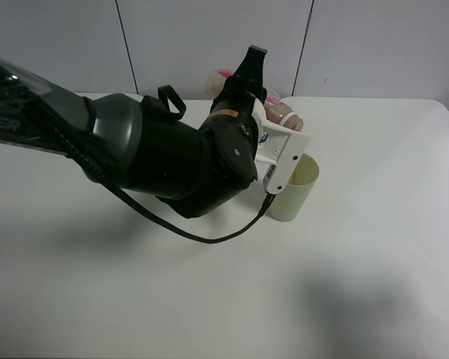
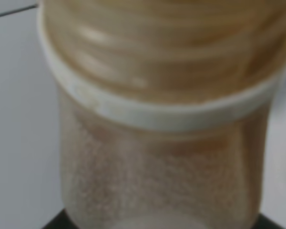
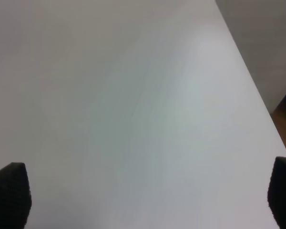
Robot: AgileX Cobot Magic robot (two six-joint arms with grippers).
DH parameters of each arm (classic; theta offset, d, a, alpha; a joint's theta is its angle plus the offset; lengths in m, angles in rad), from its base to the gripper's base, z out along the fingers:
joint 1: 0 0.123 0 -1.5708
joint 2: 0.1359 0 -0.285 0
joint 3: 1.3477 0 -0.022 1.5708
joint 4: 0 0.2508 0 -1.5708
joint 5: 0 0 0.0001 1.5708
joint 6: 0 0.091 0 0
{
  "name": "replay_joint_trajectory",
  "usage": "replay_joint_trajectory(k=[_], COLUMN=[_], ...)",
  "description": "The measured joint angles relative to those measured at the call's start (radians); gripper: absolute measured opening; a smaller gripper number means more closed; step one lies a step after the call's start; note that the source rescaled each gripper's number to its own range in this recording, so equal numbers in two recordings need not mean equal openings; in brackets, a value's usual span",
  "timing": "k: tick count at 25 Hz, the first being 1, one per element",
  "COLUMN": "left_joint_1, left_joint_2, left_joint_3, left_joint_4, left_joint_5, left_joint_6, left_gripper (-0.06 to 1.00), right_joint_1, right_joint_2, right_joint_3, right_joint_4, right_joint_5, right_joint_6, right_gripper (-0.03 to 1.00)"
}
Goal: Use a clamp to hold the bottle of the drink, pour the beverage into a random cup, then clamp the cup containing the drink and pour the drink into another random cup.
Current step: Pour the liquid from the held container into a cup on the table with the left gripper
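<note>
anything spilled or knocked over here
Nothing stands out. The small clear plastic bottle is tipped on purpose in the left end effector, mouth towards the tall pale yellow-green plastic tumbler. Brown liquid shows only inside the bottle, none on the white table.

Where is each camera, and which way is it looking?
High camera: above the table, looking down at the cup; the left arm shows.
Left wrist: on that arm, looking close at the bottle; only dark corners of the robot show.
Right wrist: on the other arm, facing the table; the open right gripper shows.
Shared: the high and left wrist views both see the bottle.
</note>
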Motion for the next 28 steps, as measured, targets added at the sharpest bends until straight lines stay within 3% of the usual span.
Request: replay_joint_trajectory(k=[13,28], left_joint_1=[0.0,0.0], left_joint_2=[0.0,0.0], left_joint_3=[0.0,0.0], left_joint_4=[0.055,0.064], left_joint_5=[-0.022,-0.033], left_joint_6=[0.001,0.003], left_gripper=[0.0,0.0], right_joint_1=[0.0,0.0], right_joint_2=[0.0,0.0], right_joint_3=[0.0,0.0], right_joint_4=[-0.002,-0.002], right_joint_5=[0.0,0.0], right_joint_6=[0.0,0.001], right_gripper=[1.0,1.0])
